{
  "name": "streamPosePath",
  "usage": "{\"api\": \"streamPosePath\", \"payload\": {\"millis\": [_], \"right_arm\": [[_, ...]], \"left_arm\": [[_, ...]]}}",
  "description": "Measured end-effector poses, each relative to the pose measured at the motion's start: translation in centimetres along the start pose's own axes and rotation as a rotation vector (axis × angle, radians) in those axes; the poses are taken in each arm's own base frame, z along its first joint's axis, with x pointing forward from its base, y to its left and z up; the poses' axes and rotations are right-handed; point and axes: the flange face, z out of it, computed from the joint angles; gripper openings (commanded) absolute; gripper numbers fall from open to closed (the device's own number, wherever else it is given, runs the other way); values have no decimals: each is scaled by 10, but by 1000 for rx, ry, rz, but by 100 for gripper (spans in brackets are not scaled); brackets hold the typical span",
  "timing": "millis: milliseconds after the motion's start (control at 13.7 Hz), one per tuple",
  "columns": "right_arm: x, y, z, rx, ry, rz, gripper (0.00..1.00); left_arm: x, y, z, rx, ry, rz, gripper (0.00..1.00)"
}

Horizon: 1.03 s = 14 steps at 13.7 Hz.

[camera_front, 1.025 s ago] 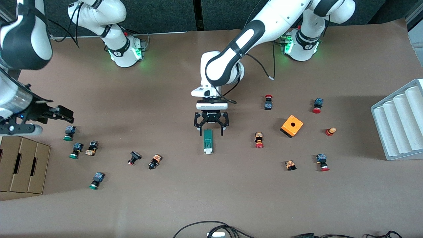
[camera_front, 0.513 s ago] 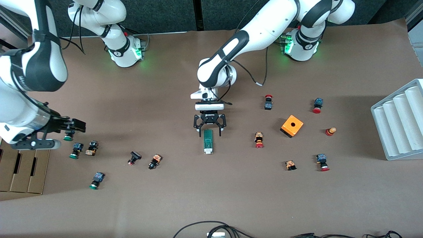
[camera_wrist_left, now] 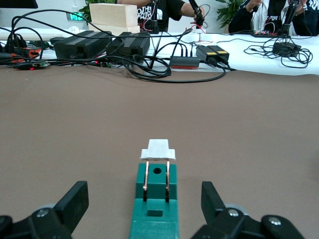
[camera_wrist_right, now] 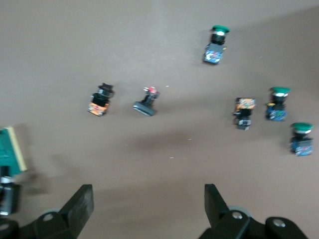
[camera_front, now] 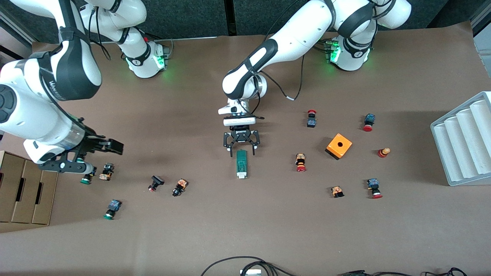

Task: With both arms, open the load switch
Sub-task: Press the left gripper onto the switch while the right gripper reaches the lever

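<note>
A brown desk [camera_front: 245, 230] carries a dark green load switch [camera_front: 241, 164] lying flat at its middle. An orange cube [camera_front: 339, 145] and red-capped push buttons [camera_front: 300, 162] lie toward the left arm's end; green-capped push buttons [camera_front: 111, 209] and cardboard boxes [camera_front: 23, 191] toward the right arm's end. A grey ridged tray [camera_front: 462, 143] sits at the left arm's edge.

A matt brown, paper-like sheet covers the tabletop [camera_front: 245, 230], smooth with faint creases. The load switch [camera_front: 241, 164] looks like matt dark green plastic, with a white plastic sliding piece [camera_wrist_left: 158, 149] at one end and two thin coppery metal strips [camera_wrist_left: 146, 183] along its top. Both arms have glossy white shells with black bands. Each end effector, left [camera_front: 241, 151] and right [camera_front: 115, 146], is matt black. The orange cube [camera_front: 339, 145] looks like smooth plastic.
</note>
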Motion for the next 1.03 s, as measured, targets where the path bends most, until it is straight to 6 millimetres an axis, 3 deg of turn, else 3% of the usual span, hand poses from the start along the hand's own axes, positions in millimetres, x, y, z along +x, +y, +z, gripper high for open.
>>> {"api": "streamPosePath", "payload": {"millis": [439, 586, 1025], "right_arm": [[25, -51, 33, 188, -130, 377, 99], [30, -89, 45, 197, -153, 485, 99], [26, -232, 95, 282, -134, 867, 98]], "left_arm": [[-18, 5, 8, -63, 51, 30, 100], [-27, 5, 11, -83, 64, 30, 100], [-37, 1, 16, -94, 83, 35, 100]]}}
